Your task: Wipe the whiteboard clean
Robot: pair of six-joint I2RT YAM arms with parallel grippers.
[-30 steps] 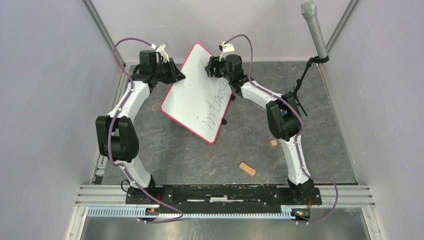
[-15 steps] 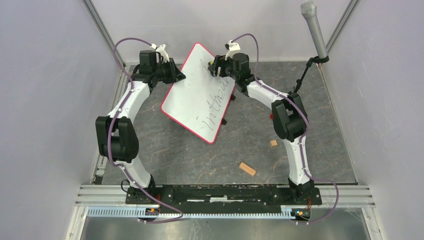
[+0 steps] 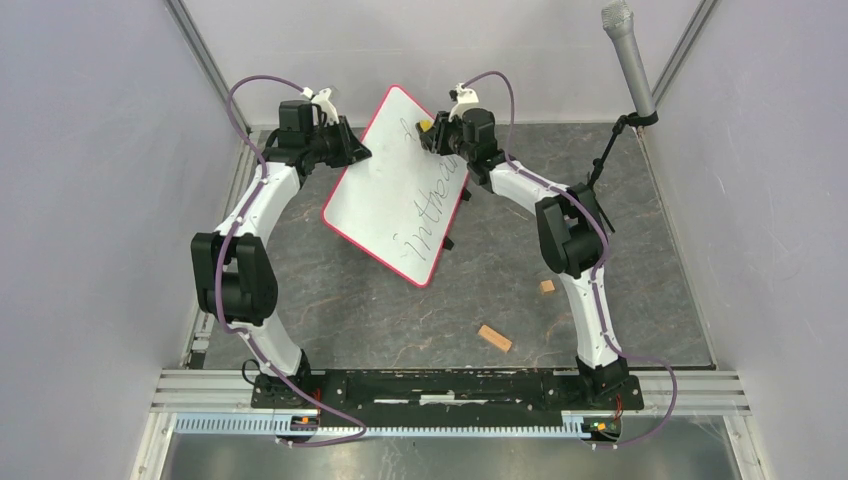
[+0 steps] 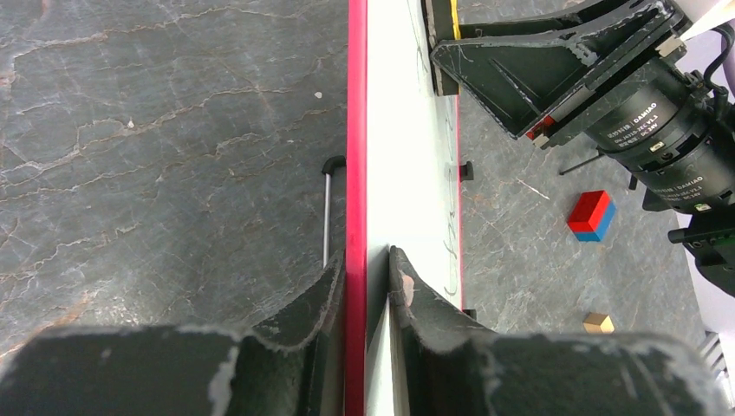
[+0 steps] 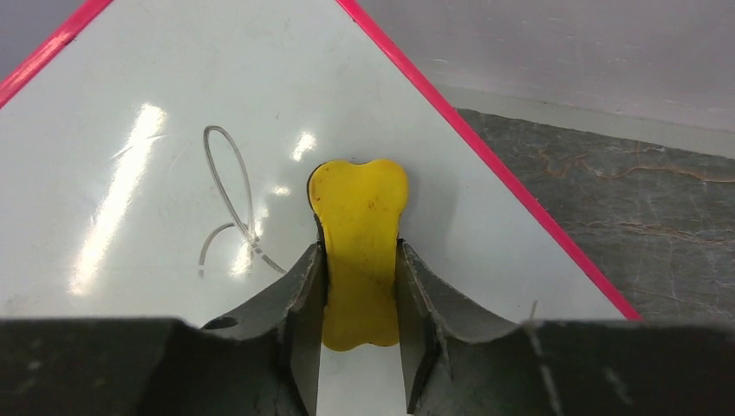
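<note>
The whiteboard (image 3: pixel 385 200) is held tilted above the table (image 3: pixel 350 300), its long axis running near to far and its far corner toward the back wall. Your left fingers (image 4: pixel 321 303) pinch its red rim. Your right fingers (image 5: pixel 303 295) are closing on a yellow eraser (image 5: pixel 360 225) near that corner. The writing (image 3: pixel 430 210) below it still needs wiping.
</note>
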